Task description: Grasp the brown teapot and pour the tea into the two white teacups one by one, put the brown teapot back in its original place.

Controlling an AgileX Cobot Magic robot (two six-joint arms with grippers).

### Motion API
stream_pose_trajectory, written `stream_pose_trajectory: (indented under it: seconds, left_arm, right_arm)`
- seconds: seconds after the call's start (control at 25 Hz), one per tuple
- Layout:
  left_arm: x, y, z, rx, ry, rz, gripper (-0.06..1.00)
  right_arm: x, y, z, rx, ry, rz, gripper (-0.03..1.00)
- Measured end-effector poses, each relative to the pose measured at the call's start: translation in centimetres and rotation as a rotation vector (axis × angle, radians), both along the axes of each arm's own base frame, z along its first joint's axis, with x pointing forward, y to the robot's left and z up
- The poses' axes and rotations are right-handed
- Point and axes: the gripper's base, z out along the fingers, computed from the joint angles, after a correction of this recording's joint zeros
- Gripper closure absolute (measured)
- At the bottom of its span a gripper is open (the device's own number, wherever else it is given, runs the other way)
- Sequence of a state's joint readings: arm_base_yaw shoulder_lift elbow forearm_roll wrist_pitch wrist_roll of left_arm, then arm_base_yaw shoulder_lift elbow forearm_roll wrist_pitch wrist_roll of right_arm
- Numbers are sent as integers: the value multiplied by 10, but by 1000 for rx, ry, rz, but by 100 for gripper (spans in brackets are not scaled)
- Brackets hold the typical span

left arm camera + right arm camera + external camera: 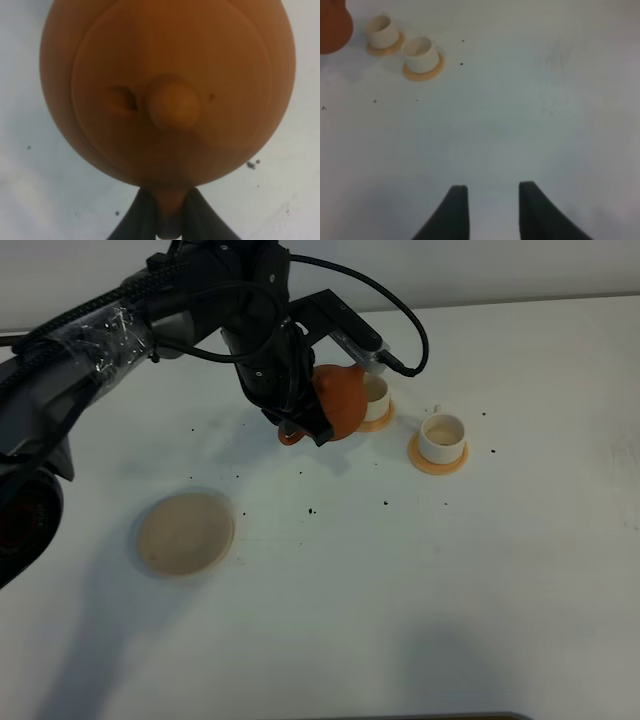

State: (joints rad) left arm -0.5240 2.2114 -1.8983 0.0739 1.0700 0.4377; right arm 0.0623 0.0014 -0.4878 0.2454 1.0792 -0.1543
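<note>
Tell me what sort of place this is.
Probably a robot lab test bench: a plain white table, a cabled robot arm holding a teapot, and two cups set out.

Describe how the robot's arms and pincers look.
The left arm is black, partly wrapped in glossy clear film, with a black cable looping off its wrist. The left pincer and right pincer each have two dark, tapering fingers.

The teapot point(340, 402) is just left of the rear cup point(375, 390). The second cup point(442, 435) stands right and nearer, each on a saucer point(438, 467). The mat point(185, 532) lies well apart, front left.
</note>
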Motion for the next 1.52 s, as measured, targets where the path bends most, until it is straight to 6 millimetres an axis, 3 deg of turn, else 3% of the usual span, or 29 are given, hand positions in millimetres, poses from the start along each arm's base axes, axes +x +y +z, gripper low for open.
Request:
stream_pose_trajectory:
  seconds: [0.36, 0.76, 1.16, 1.52]
  left_arm:
    - [-3, -26, -15, 55, -11, -78, 83]
    - [-7, -19, -13, 160, 21, -95, 83]
    - [2, -23, 14, 160, -61, -177, 83]
    - [0, -30, 14, 187, -80, -242, 83]
  right_arm:
    - [0, 0, 0, 0, 0, 0, 73]
    - [0, 0, 0, 0, 0, 0, 73]
    - [0, 0, 0, 0, 0, 0, 73]
    - [0, 0, 0, 0, 0, 0, 73]
